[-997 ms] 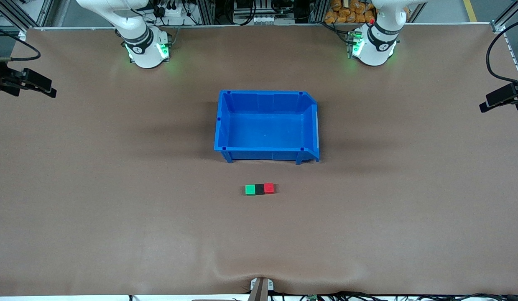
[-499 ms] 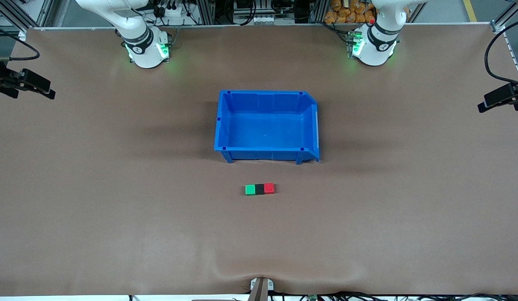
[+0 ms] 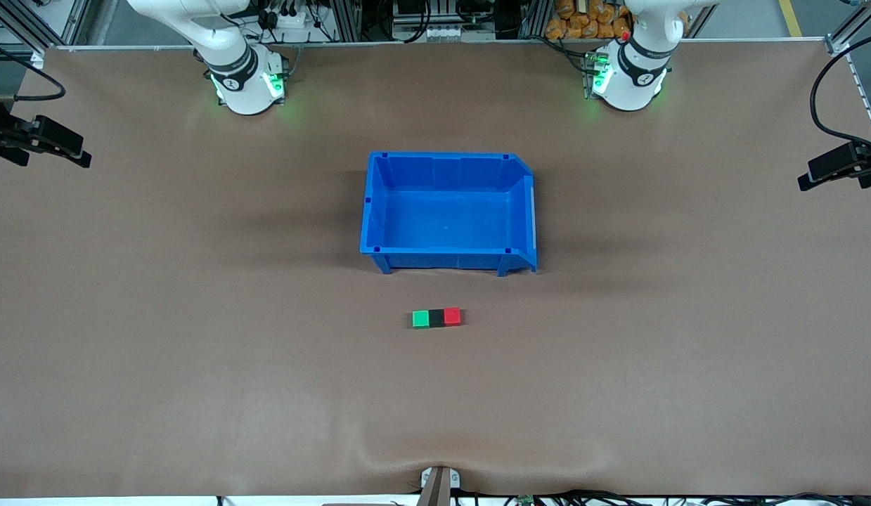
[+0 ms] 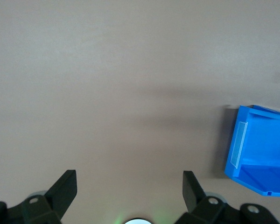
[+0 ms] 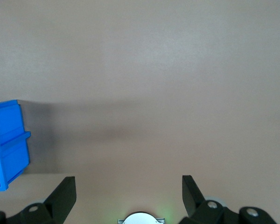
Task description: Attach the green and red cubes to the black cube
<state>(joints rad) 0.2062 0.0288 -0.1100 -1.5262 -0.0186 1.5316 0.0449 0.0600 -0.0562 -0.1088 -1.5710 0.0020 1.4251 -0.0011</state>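
Since a second ago, slightly farther out toward its table end: right gripper; slightly inward toward the middle: left gripper; cubes and bin unmoved. Left gripper (image 4: 129, 184) spread wide over bare brown table (image 3: 196, 351) at the left arm's end, holding nothing. Right gripper (image 5: 128, 186) likewise wide apart and empty-handed over its own end. Green cube (image 3: 421, 319), black cube (image 3: 436, 318) and red cube (image 3: 452, 316) touching in one row, black in the middle, nearer the front camera than the blue bin (image 3: 449, 261).

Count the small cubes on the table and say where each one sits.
3, in one touching row nearer the front camera than the blue bin: green cube at the right arm's end, black cube in the middle, red cube at the left arm's end. None looks hidden.
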